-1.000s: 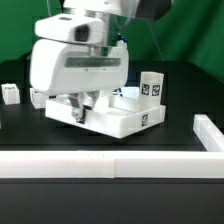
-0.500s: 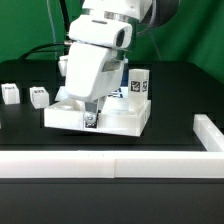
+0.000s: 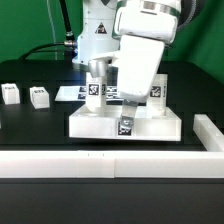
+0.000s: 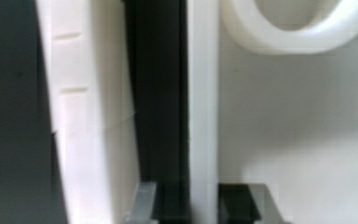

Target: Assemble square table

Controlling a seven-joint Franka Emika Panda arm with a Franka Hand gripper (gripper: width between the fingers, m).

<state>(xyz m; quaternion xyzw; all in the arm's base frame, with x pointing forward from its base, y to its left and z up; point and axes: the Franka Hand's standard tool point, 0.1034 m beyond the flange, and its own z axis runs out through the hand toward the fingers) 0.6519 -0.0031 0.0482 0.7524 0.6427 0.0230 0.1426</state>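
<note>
gripper [image 4: 197,205]: yep, clamped tight on the top's [image 3: 96,126] rim [image 4: 202,110], 6 o'clock side
rim axis: runs 9 to 3, exterior view
leg [image 3: 40,96]: 9 o'clock of gripper, well apart

green backdrop [image 3: 25,25], black tabletop [image 3: 30,130]

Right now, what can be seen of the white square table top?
The table top is a flat white square, plastic by its look, held level just above the black table near the middle of the exterior view. It has a raised rim, a round corner socket and a black-and-white tag on its near side. The jaws of the arm are shut on the thin rim from above. A tagged white leg stands upright at its far side, partly hidden by the arm.
</note>
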